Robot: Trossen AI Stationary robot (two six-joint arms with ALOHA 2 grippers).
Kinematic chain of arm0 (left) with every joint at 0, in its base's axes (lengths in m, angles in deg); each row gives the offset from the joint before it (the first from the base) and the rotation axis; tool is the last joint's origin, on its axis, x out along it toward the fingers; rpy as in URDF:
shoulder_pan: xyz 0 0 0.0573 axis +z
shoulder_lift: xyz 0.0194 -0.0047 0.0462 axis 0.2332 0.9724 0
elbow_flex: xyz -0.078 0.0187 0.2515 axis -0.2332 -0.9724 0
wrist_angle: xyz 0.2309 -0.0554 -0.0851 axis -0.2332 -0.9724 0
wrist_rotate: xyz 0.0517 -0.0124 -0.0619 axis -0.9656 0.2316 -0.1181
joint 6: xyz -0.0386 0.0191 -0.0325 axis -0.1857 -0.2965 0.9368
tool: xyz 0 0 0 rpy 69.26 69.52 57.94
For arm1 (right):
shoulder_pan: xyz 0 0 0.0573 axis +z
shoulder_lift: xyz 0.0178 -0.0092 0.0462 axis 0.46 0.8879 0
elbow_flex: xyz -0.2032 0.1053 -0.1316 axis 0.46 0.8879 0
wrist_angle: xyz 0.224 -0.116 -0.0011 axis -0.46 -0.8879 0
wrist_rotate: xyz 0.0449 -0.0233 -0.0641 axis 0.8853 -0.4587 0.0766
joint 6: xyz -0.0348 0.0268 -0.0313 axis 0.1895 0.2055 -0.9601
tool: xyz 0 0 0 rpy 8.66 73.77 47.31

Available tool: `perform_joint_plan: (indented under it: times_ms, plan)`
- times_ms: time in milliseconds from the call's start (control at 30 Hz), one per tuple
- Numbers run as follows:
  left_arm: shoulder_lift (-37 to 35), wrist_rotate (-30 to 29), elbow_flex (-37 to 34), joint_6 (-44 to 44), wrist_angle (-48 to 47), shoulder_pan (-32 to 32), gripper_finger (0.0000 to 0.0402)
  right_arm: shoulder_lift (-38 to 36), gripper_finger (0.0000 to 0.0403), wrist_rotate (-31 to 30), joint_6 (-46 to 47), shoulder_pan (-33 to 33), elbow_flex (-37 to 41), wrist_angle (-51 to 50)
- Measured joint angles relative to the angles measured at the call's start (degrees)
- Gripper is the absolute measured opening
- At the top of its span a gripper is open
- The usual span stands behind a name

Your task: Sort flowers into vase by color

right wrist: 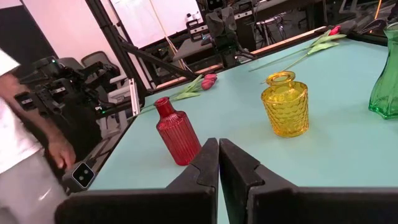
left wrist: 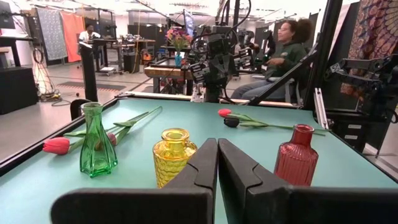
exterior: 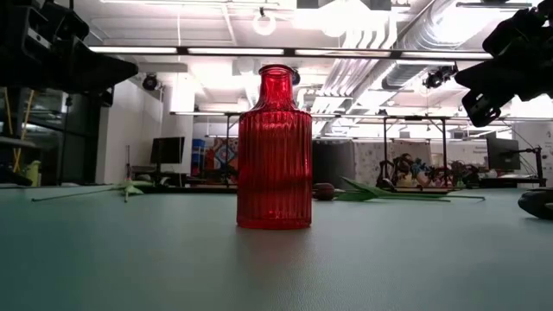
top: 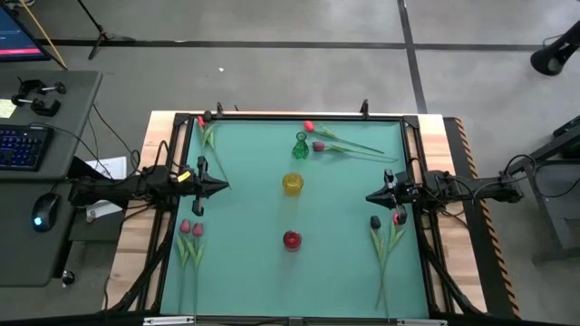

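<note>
Three glass vases stand upright in a row down the teal mat's middle: green (top: pixel 301 145) farthest, yellow (top: pixel 292 183) in the middle, red (top: pixel 291 239) nearest. Tulips lie flat on the mat. A red one (top: pixel 309 126) and a maroon one (top: pixel 318 146) lie by the green vase, and a red one (top: pixel 202 122) lies at the far left. Two pink ones (top: pixel 191 228) lie at the near left. A dark one (top: pixel 375 221) and a red one (top: pixel 396 218) lie at the near right. My left gripper (top: pixel 222 187) is shut and empty left of the yellow vase. My right gripper (top: pixel 370 196) is shut and empty to its right.
Black rails run along the mat's left and right edges (top: pixel 419 172). A person in white (right wrist: pixel 25 155) stands beyond the table's near side. Another person (left wrist: pixel 289 43) sits beyond its right side. The mat between the vases and the grippers is bare (top: pixel 254 208).
</note>
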Motion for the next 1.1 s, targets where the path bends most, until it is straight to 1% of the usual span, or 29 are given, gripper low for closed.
perform_joint_plan:
  times_ms: [700,767,800,833,900,933,967,1000,1033,1100]
  plan:
    - [0.0,0.0,0.0,0.0,0.0,0.0,0.0000,0.0,0.0000,0.0,0.0,0.0,0.0,0.0]
    - [0.0,0.0,0.0,0.0,0.0,0.0,0.0000,0.0,0.0000,-2.1,-2.8,0.0,0.0,1.2]
    - [0.0,0.0,0.0,0.0,0.0,0.0,0.0000,0.1,0.0000,-4.5,-3.0,0.0,0.0,3.7]
    - [0.0,0.0,0.0,0.0,0.0,0.0,0.0000,0.1,0.0000,-7.0,-0.3,0.0,0.0,8.2]
    - [0.0,0.0,0.0,0.0,0.0,0.0,0.0000,0.2,0.0000,-13.3,10.5,0.0,0.0,21.8]
    - [0.0,0.0,0.0,0.0,0.0,0.0,0.0000,0.4,0.0000,-17.9,15.1,-0.1,0.0,28.3]
    - [0.0,0.0,0.0,0.0,0.0,0.0,0.0000,0.7,0.0000,-22.0,17.7,-0.1,-0.1,34.3]
    - [0.0,0.0,0.0,0.0,0.0,0.0,0.0000,1.3,0.0000,-23.9,18.7,-0.2,-0.1,39.3]
    - [0.0,0.0,0.0,0.0,0.0,0.0,0.0000,2.4,0.0000,-23.5,18.9,-0.1,-0.1,43.6]
    - [0.0,0.0,0.0,0.0,0.0,0.0,0.0000,6.7,0.0000,-18.0,21.2,0.0,-0.3,51.6]
